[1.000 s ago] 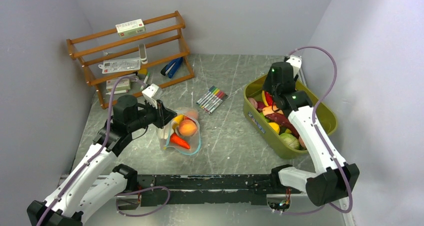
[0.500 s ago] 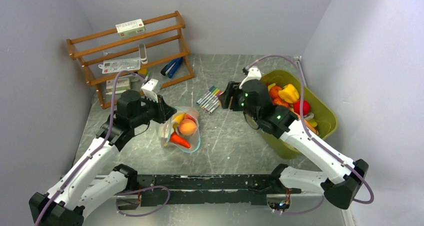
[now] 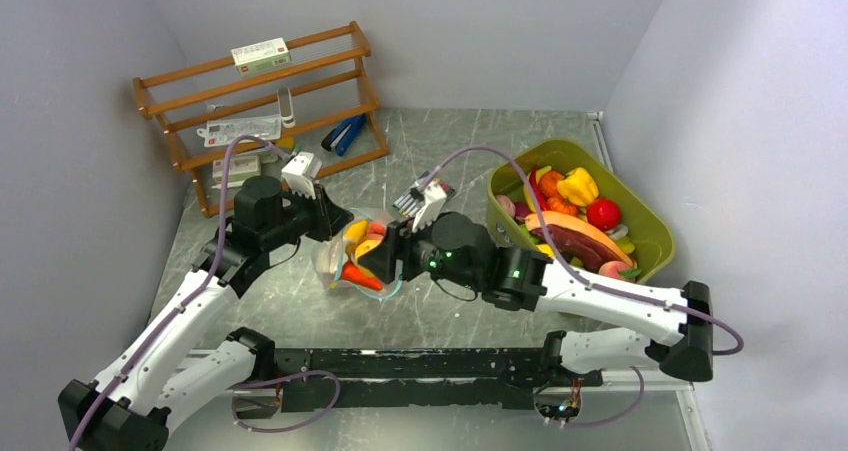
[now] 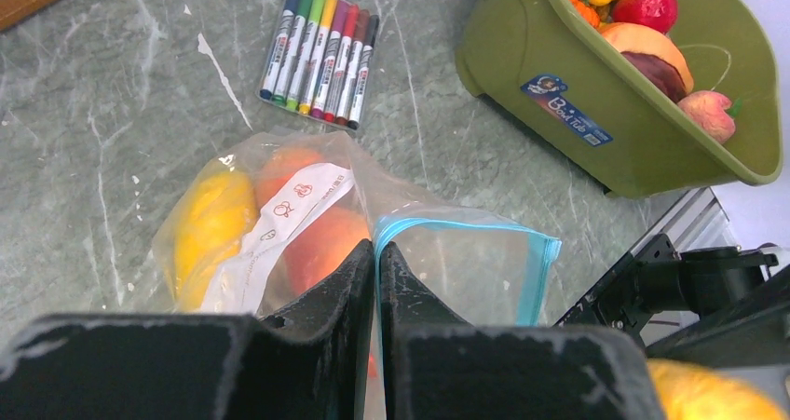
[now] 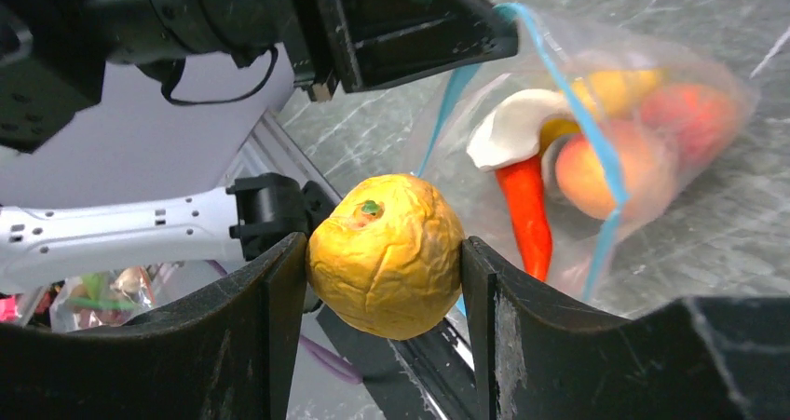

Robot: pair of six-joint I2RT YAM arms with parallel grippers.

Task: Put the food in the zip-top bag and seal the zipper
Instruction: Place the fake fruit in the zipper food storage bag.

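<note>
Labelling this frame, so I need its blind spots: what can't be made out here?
Left wrist view: the left end effector covers its grip spot on the zip-top bag.
Right wrist view: the yellow fruit in the right end effector blocks part of the zipper.
Top view: food low in the green tub is buried.
Bag label print: too small.

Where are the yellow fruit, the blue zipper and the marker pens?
yellow fruit (image 5: 386, 255), right wrist view, its wrinkled front
zipper (image 4: 543, 276), left wrist view, the strip's right end
markers (image 4: 321, 52), left wrist view, the middle pens
</note>
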